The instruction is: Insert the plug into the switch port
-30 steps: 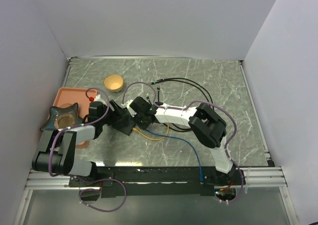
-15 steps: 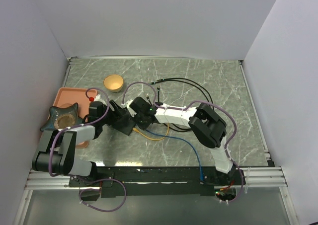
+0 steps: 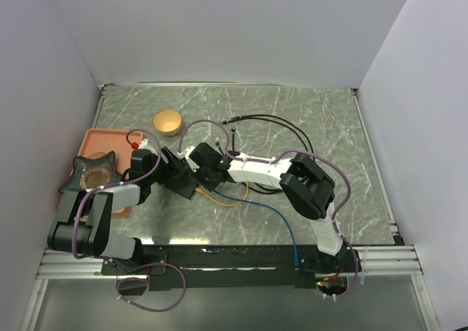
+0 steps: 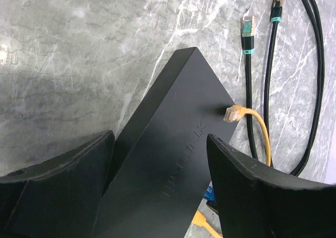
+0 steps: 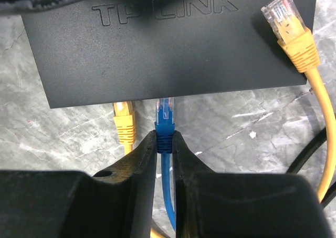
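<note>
The switch [image 5: 168, 43], a flat matte-black box marked TP-LINK, is held tilted between my left gripper's [image 4: 160, 139] fingers [image 4: 247, 190]. In the top view it sits at centre left [image 3: 187, 183], with the left gripper [image 3: 173, 173] on it. My right gripper [image 5: 165, 139] is shut on the blue plug [image 5: 166, 112]. The plug's clear tip touches the switch's near edge; the sockets there are hidden. In the top view the right gripper [image 3: 207, 176] is right against the switch. A yellow plug [image 5: 124, 123] lies just left of the blue one. Another yellow plug [image 5: 286, 22] rests on the switch's top.
An orange tray [image 3: 99, 137] with a dark star-shaped dish [image 3: 91, 174] stands at the left. A tan bowl [image 3: 167, 121] is behind the grippers. Black cables [image 3: 292, 130] with teal-banded plugs [image 4: 248, 30] loop at the back right. The blue cable [image 3: 270, 210] trails to the front edge.
My right arm has barely moved, holding the blue plug against the switch. The left gripper and the switch have stayed in place.
</note>
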Robot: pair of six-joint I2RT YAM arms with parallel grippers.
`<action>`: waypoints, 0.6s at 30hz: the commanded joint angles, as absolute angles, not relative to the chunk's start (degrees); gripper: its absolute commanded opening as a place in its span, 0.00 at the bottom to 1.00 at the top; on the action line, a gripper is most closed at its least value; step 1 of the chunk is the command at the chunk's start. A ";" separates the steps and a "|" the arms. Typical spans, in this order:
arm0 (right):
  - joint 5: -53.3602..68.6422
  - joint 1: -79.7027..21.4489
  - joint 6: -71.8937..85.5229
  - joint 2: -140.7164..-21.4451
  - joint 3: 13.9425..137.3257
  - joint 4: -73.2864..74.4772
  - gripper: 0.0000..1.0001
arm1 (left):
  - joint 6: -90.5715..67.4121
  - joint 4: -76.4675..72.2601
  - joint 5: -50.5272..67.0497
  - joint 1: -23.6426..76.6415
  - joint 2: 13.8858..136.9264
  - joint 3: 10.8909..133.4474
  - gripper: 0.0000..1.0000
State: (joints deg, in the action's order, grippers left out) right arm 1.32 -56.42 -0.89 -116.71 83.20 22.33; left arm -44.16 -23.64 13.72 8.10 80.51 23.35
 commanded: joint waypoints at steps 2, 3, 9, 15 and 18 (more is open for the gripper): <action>0.09 -57.04 -0.09 -113.11 84.64 19.16 0.00 | -44.12 -24.08 16.70 8.44 81.12 23.03 0.77; 0.26 -56.95 -0.09 -113.55 85.25 19.68 0.00 | -44.03 -24.17 16.70 8.44 81.04 23.03 0.77; 0.35 -57.04 -0.09 -114.96 84.64 17.50 0.00 | -43.68 -24.87 18.10 8.44 81.04 22.94 0.76; 0.18 -57.04 -0.17 -116.37 85.25 14.77 0.00 | -43.07 -25.49 19.60 8.44 81.12 22.94 0.74; 0.18 -57.04 -0.09 -116.98 86.30 14.50 0.00 | -42.72 -25.49 20.04 8.44 81.12 22.85 0.73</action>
